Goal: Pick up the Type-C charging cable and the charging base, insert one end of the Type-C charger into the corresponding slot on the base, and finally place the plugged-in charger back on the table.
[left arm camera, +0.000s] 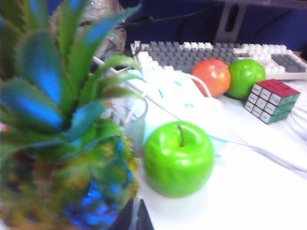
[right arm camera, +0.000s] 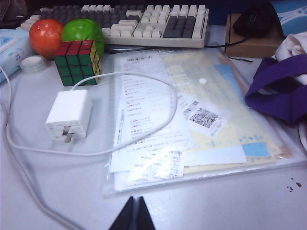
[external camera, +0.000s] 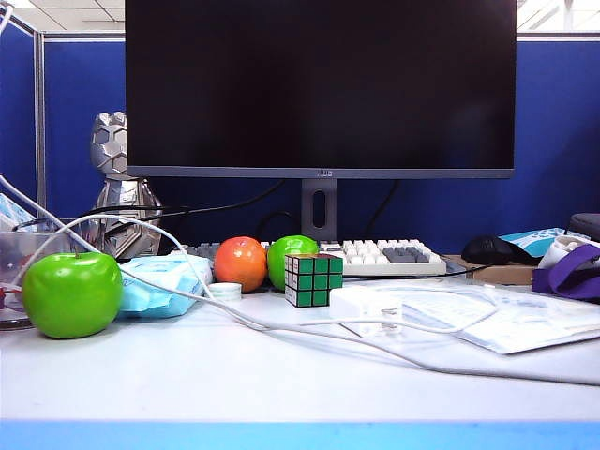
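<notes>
The charging base (right arm camera: 70,114) is lying on the table (external camera: 281,384) with the Type-C charging cable (right arm camera: 165,96) looping off it over a plastic document sleeve (right arm camera: 201,124) (print too small to read). A Rubik's cube (right arm camera: 76,62) is sitting at its twelve o'clock, touching nothing. Left gripper (left arm camera: 135,219) and right gripper (right arm camera: 135,214) are both hanging pinched together, empty.

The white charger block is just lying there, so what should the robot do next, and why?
Probably just keep both tools clear of the charger block. Both tools look shut and empty, the left tool is near the green apple, and the cable is plugged into the block.
</notes>
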